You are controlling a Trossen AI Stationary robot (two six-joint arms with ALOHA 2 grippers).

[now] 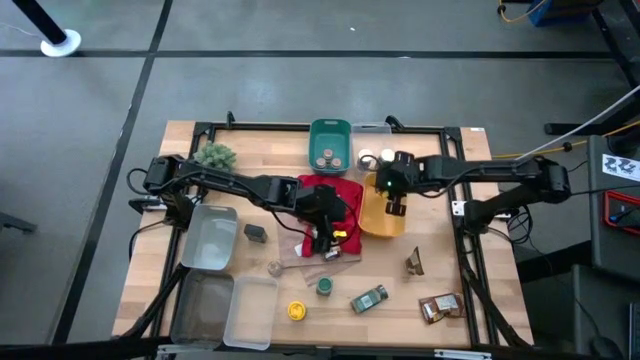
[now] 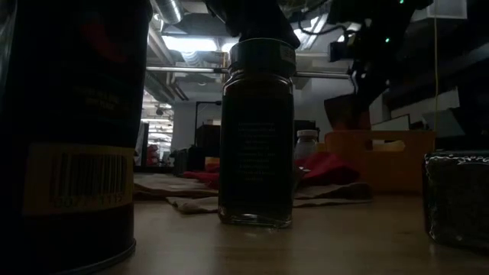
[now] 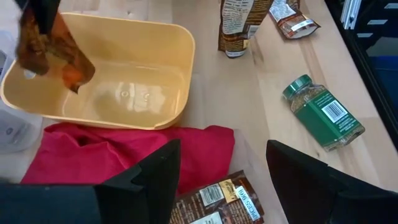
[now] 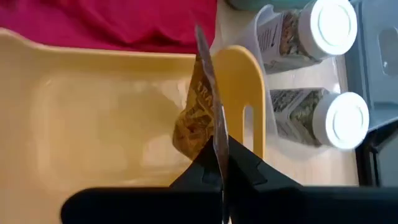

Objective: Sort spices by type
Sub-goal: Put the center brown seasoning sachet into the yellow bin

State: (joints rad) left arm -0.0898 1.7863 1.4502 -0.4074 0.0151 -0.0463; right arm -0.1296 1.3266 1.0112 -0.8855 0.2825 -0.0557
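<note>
My right gripper (image 1: 395, 207) hangs over the yellow bin (image 1: 383, 222), shut on a brown foil packet (image 4: 202, 118). The packet also shows in the left wrist view (image 3: 53, 50), above the bin's floor. My left gripper (image 1: 325, 240) stands open above the red cloth (image 3: 124, 155). Below its fingers another brown packet (image 3: 217, 202) lies partly on the cloth's near edge. Tan-lidded jars stand in the teal bin (image 1: 330, 145). Two white-lidded jars (image 4: 317, 118) stand in a clear container beside the yellow bin. My right gripper pinches the brown foil packet by one end (image 4: 214, 140) between its two fingers, which slant down from above. The packet shows edge-on and hangs below the fingers inside the yellow bin's rim, clear of its floor.
Clear bins (image 1: 210, 240) stand at the left, with a dark tin (image 1: 255, 233) beside them and a plant (image 1: 215, 155) behind. Near the front are a yellow-lidded jar (image 1: 296, 311), green-lidded jars (image 1: 324, 287) (image 3: 323, 112) and brown packets (image 1: 415, 262) (image 1: 440, 307).
</note>
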